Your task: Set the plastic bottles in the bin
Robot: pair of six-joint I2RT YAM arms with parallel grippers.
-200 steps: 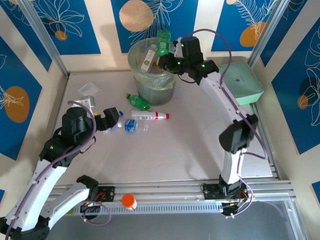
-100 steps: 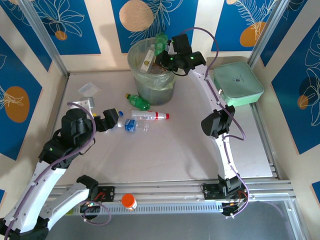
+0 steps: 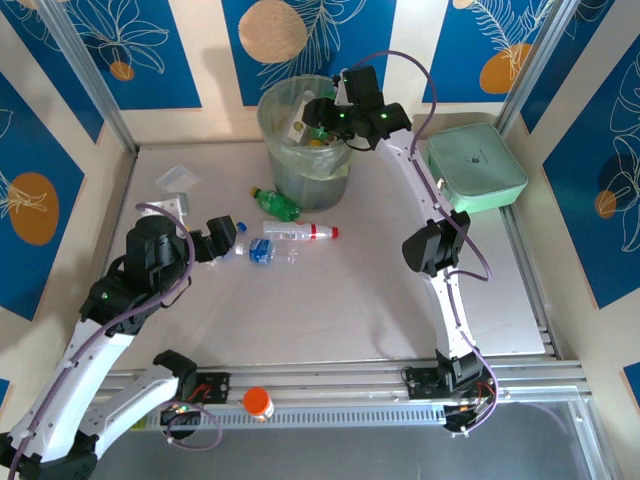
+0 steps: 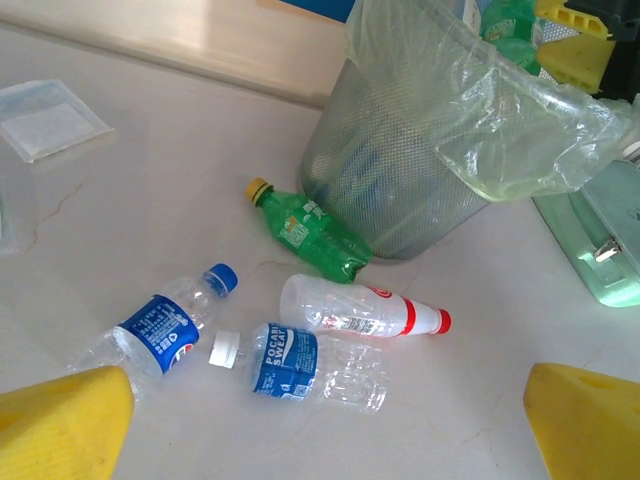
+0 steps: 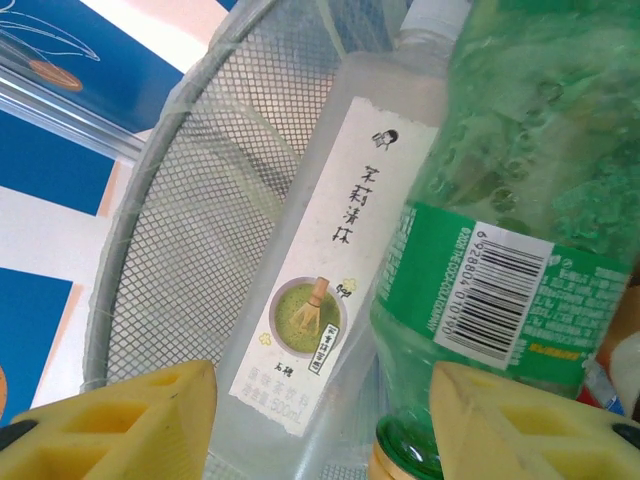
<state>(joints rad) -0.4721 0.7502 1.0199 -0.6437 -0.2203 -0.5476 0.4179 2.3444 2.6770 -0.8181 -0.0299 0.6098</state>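
At left, the left gripper (image 4: 320, 430) hangs spread wide above four plastic bottles (image 4: 360, 312) lying on the table (image 4: 150, 200), near the bin (image 3: 300, 182). Over the bin, the right gripper (image 5: 320, 400) stands parted, and a green bottle (image 5: 500, 200) sits inside, apparently free. That arm should best lift straight up, clear of the liner bag (image 4: 520, 110).

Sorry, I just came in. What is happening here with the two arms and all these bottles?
Two robot arms are clearing the table into the bin. The right gripper is over the bin, jaws open, with a green bottle just below it inside. The left gripper hovers open above four bottles lying on the table.
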